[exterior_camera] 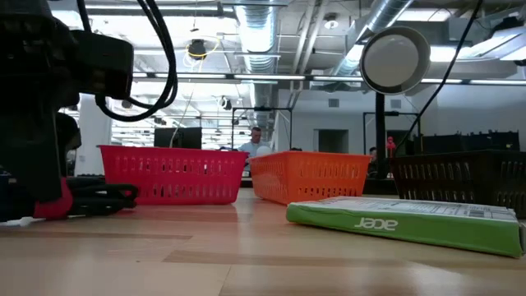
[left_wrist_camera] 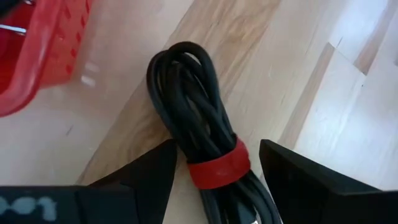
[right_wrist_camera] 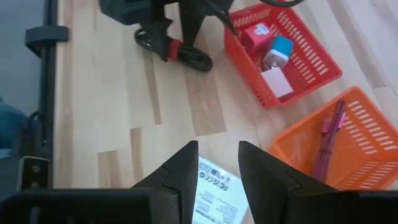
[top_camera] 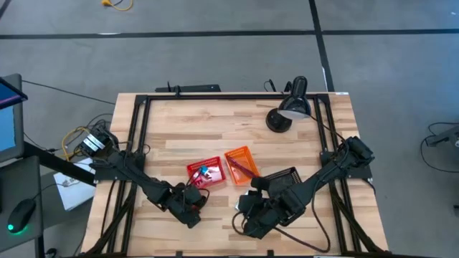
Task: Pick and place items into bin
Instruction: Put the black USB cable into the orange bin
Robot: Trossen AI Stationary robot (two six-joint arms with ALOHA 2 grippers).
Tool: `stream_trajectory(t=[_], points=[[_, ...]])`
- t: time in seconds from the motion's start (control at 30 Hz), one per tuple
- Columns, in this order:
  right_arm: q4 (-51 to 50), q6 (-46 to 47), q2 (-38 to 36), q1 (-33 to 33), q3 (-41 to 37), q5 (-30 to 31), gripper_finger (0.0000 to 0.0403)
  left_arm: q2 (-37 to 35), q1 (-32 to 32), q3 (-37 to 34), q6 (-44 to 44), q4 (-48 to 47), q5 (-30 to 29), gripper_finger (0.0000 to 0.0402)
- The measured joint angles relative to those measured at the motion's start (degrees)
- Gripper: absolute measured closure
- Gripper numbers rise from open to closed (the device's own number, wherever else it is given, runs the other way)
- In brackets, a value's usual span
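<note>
Straddling the coiled black cable (left_wrist_camera: 199, 130), the left claw (left_wrist_camera: 214, 171) gapes wide to grasp it. The right claw (right_wrist_camera: 217, 165) hovers parted over the counter (right_wrist_camera: 118, 124).

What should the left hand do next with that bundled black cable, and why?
Probably close. The left hand is open, with one finger on each side of the coiled black cable near its red strap, which lies on the table beside the red basket. Closing should grip it.
</note>
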Motion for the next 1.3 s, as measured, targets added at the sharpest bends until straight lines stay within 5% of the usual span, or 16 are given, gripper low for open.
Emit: stream_trajectory(t=[0.2, 0.5, 0.63, 0.9, 1.3], points=[[-0.13, 0.01, 0.00, -0.78, 0.00, -0.13, 0.0294, 0.00, 0.00, -0.04, 0.05, -0.87, -0.26, 0.0211], [-0.11, 0.03, 0.00, -0.48, 0.00, -0.15, 0.0294, -1.17, -0.17, 5.91, 6.97, -4.84, 0.44, 0.0373], [-0.10, 0.92, 0.00, 0.65, -0.01, 0.02, 0.0294, -2.81, -0.26, 13.69, 13.73, -7.54, -1.69, 0.0373], [-6.05, 13.44, 0.00, 3.38, -0.26, 3.73, 0.0294, -2.78, 7.15, 28.20, 26.02, -20.33, -17.24, 0.0371], [-28.04, 48.02, 0.02, 14.32, -0.31, 10.69, 0.0294, -1.53, 24.87, 28.78, 51.04, -10.11, -4.87, 0.0371]])
